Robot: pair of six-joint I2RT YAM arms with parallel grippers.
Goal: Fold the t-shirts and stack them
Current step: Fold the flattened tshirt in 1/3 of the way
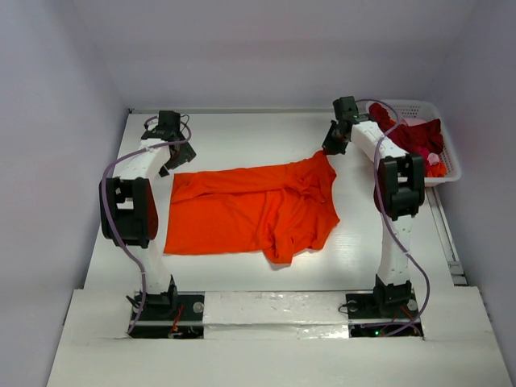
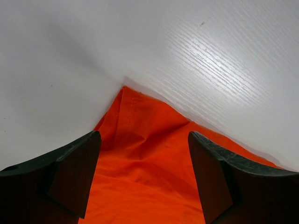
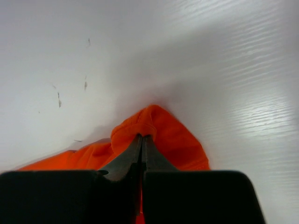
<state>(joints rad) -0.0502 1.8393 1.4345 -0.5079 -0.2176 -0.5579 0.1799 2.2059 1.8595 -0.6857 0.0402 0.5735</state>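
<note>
The orange t-shirt [image 1: 250, 211] lies spread and partly bunched on the white table. My left gripper [image 1: 168, 161] is open above the shirt's far left corner [image 2: 131, 116]; its fingers [image 2: 74, 172] straddle the cloth without pinching it. My right gripper [image 1: 329, 150] is shut on the shirt's far right corner [image 3: 159, 126] and holds a pinched fold of orange cloth between its fingertips. Dark red t-shirts [image 1: 411, 137] lie heaped in the basket at the far right.
A white lattice basket [image 1: 448, 153] stands at the far right edge, next to the right arm. White walls enclose the table on the left, back and right. Bare table [image 1: 242, 137] lies behind the shirt.
</note>
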